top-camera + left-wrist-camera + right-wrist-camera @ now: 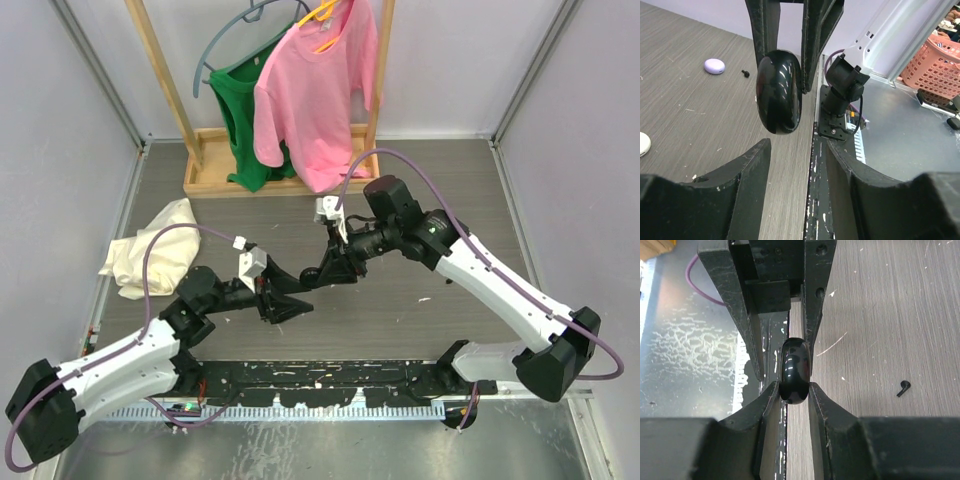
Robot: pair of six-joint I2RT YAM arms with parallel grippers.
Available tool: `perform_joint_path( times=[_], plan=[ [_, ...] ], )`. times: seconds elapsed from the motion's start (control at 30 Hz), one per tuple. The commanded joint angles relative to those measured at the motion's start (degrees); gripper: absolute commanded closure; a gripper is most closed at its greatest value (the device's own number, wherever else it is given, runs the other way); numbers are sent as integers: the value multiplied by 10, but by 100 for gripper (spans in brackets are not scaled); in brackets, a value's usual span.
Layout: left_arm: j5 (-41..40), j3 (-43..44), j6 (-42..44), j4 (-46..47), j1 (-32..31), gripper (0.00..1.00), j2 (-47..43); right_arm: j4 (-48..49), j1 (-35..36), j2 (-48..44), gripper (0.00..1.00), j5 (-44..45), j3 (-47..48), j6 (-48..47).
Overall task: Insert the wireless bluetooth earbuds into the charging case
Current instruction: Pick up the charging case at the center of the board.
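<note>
Currently the right gripper (794, 390) clamps the glossy black case (795, 365) clear of the table (880, 315). Opposite the case, the left gripper (796, 146) stands open, its fingers apart. One black earbud (903, 387) lies on bare woodgrain near the case, surrounded by open tabletop.
</note>
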Motion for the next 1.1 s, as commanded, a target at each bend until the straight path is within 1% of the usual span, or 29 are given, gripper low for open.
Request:
perform_joint_path(
  times=[0.0,0.2,0.33,0.43,0.7,0.83,0.93,1.0,1.03,1.07],
  plan=[
    [16,27,13,44,1,51,5,-73,26,9,96,32,50,-43],
    [16,21,-1,90,1,52,15,-96,59,21,96,67,71,-46],
    [20,20,-10,114,1,56,24,-103,74,27,96,83,80,-44],
    [25,17,-17,129,1,60,28,-103,81,29,96,90,84,-42],
    [31,18,-17,134,1,67,41,-101,88,31,96,101,94,-39],
    [36,22,-16,135,1,77,49,-104,94,36,95,110,98,-37],
    [41,23,-12,140,1,88,55,-106,98,42,92,115,101,-37],
    [48,24,-2,141,1,97,58,-105,99,41,85,115,102,-37],
    [51,22,4,140,0,100,58,-101,99,38,80,118,101,-36],
    [52,20,12,140,1,100,57,-95,99,33,75,122,98,-33]
  ],
)
